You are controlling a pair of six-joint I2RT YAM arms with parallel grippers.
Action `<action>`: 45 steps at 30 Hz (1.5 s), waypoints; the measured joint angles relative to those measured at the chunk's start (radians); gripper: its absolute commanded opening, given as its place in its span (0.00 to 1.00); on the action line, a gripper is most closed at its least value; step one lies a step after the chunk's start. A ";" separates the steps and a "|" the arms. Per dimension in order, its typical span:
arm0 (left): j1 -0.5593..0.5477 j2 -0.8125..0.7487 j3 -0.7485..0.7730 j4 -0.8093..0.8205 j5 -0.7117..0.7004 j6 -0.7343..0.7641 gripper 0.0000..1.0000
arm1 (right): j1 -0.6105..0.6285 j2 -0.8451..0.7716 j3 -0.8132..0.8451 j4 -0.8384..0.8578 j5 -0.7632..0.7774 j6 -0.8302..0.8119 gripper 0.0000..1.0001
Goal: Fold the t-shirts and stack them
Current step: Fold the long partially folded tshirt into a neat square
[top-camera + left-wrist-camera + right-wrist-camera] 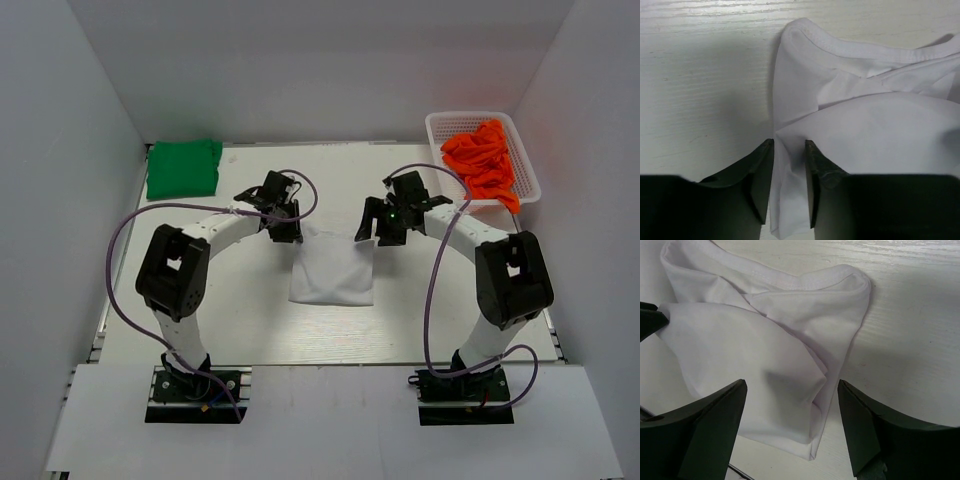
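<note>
Since white t-shirt (330,275) looks due a fold: left end effector (789,142) narrow astride corner, pinch unclear; right end effector (791,383) wide above other corner.

Counter (230,320): white, faint wood grain, matte. Basket (462,120): white plastic lattice, at the far right corner, close to the right wall. Orange cloth (483,160) lies heaped inside it, crumpled, one end draped over the near rim. Plain white walls (300,60) enclose left, back and right.
</note>
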 measured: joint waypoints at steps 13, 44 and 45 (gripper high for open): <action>0.000 0.035 -0.002 0.017 0.042 0.003 0.00 | 0.000 0.021 0.001 0.011 -0.002 0.019 0.00; -0.005 -0.359 -0.084 0.171 0.019 -0.005 0.00 | -0.022 -0.333 -0.080 -0.029 -0.037 -0.002 0.00; -0.003 -0.328 -0.070 0.177 0.014 -0.003 0.00 | -0.029 -0.315 -0.071 -0.029 -0.034 -0.001 0.00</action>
